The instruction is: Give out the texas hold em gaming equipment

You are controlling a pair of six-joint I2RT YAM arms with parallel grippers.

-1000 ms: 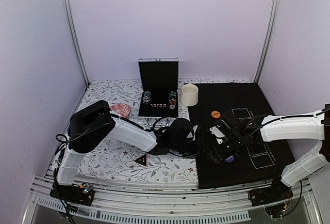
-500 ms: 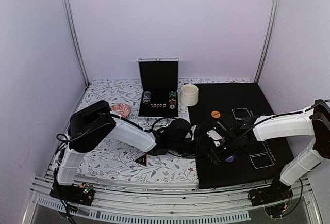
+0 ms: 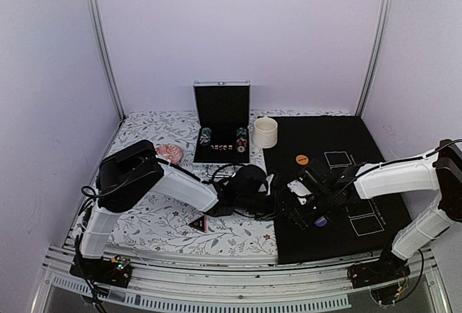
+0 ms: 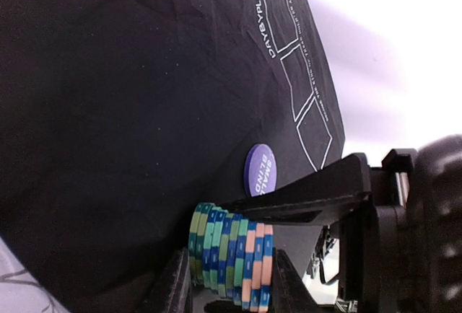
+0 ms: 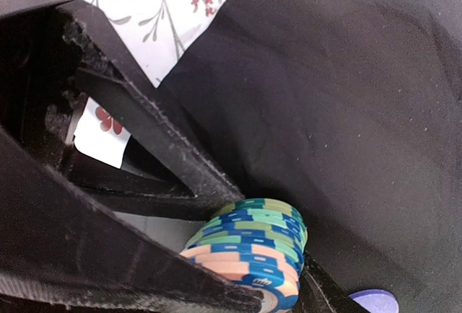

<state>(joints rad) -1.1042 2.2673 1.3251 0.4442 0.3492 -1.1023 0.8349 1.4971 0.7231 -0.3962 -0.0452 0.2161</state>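
My left gripper clenches the chip stack over the black mat, likely for hand-over; my right gripper brackets it, grip not yet confirmable

Striped chip stack, green, blue and peach, is gripped in the left pincer at the edge of the black mat; blue disc lies flat on it, just beside.

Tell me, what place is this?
Probably a robot lab booth set up for poker: plain lilac walls, a black card mat with printed card boxes, and a stack of poker chips in the left hand.
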